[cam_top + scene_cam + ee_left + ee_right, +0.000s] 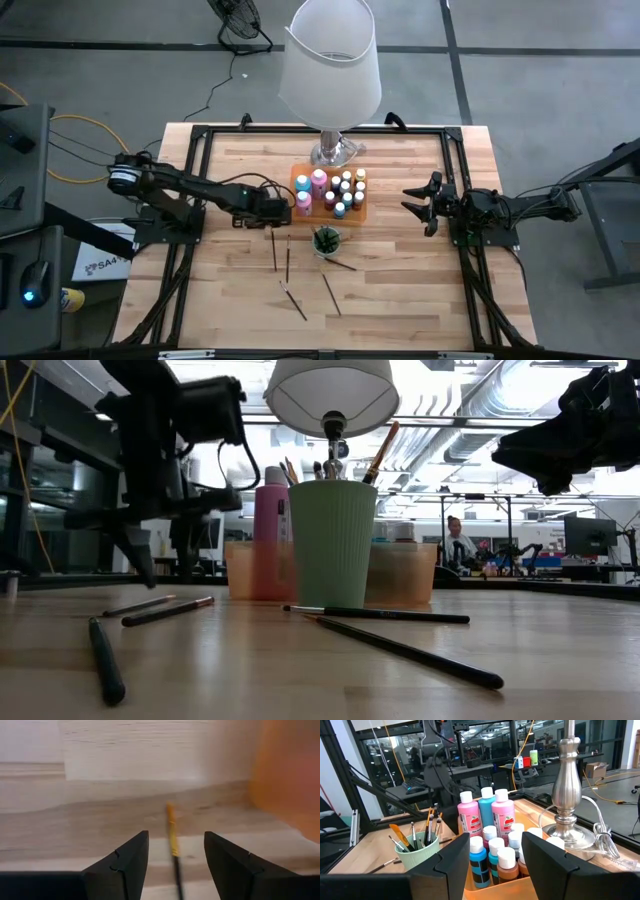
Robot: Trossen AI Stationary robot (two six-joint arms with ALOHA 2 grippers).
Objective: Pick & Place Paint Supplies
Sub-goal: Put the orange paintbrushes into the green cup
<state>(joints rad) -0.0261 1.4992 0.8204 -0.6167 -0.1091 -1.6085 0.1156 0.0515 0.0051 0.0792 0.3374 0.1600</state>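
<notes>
The left gripper (277,210) sits low over the bench (400,290), just beside the orange tray (360,213) on its left side; its jaws stand open over a yellow-ferruled brush (172,837) lying on the wood, with nothing gripped. The right gripper (418,203) hangs above the bench to the right of the tray, well apart from it, jaws open and empty. The tray holds small paint bottles (346,190) with white caps and taller pink and teal bottles (486,812), all upright. A green ribbed cup (332,543) stands just in front of the tray with several brushes (427,827) upright inside. Further dark-handled loose brushes (292,300) lie scattered flat on the bench in front of the cup. A white-shaded lamp (331,62) stands behind the tray.
</notes>
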